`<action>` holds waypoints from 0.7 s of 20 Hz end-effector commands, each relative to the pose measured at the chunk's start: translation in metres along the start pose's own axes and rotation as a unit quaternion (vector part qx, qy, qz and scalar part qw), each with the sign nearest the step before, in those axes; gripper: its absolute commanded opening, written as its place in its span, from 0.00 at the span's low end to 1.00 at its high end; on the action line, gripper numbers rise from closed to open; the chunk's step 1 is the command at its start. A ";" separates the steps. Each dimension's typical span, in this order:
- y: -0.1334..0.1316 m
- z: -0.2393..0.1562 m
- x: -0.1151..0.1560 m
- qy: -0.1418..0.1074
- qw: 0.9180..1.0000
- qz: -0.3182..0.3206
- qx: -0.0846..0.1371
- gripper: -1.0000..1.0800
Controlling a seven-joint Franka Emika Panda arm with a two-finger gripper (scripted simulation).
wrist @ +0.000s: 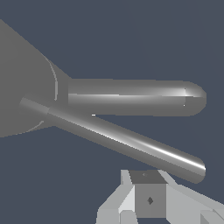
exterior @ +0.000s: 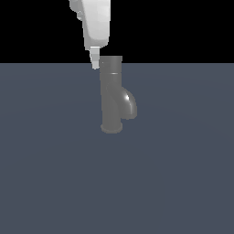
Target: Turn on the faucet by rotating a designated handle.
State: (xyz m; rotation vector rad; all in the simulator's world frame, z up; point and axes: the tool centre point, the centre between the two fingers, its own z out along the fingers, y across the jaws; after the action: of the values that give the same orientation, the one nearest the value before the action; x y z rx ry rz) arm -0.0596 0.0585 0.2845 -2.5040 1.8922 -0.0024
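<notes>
the white robot gripper (exterior: pixel 95 61) hangs just beside the top of the dark grey upright cylindrical faucet (exterior: pixel 111 98). the thin straight grey lever handle (wrist: pixel 127 140) passes close by a fingertip (wrist: pixel 148 199). whether the fingers are spread or closed, i cannot tell.

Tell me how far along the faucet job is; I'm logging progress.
Done: the pincer has reached the top of the faucet, on the exterior view's left. In hand: in the wrist view it sits beside the handle; contact isn't clear. Left: pushing the handle round.
</notes>
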 end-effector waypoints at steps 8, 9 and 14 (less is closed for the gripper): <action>0.012 0.000 0.029 0.001 1.000 0.002 -0.001 0.00; 0.012 0.000 0.035 0.001 1.000 0.003 -0.001 0.00; 0.011 0.000 0.059 0.001 1.000 0.004 -0.001 0.00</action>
State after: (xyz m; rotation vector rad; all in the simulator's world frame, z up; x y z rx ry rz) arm -0.0577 0.0141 0.2845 -2.5133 1.8846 0.0023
